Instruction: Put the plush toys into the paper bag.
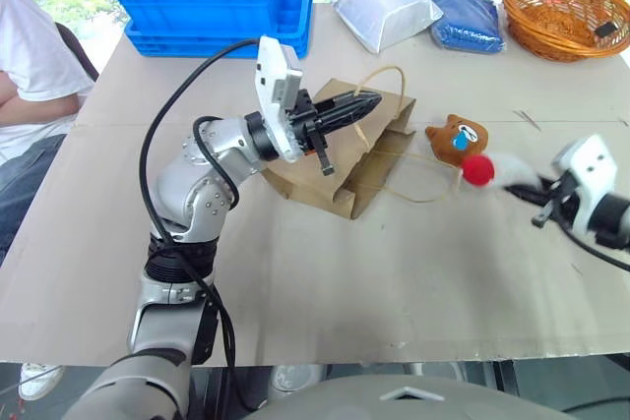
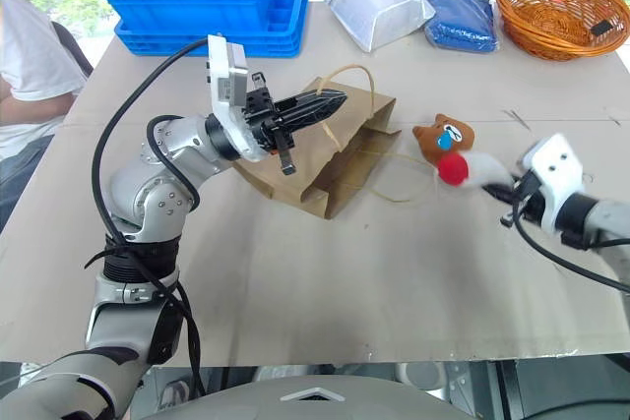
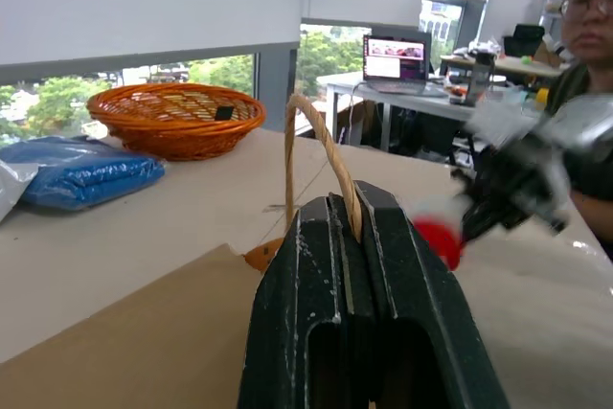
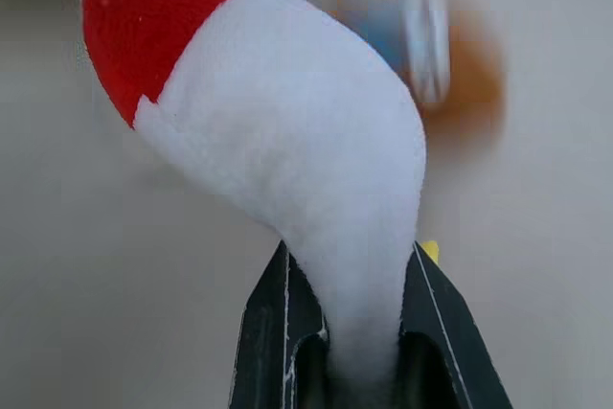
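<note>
Tan paper bag [image 1: 340, 159] lying flat, brown toy [image 1: 459, 138] beside, white toy [image 4: 287, 150] lifted

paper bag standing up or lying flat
Lying flat on the table: the paper bag rests on its side, one loop handle pinched in the shut left pincer.

Left arm [image 1: 192, 194]: silver metal segments, visible screws, black cable looped alongside. White camera block [image 1: 277, 95] at wrist. Black two-finger grippers. Right wrist [image 1: 591, 189] bears a white housing, black cable.
</note>
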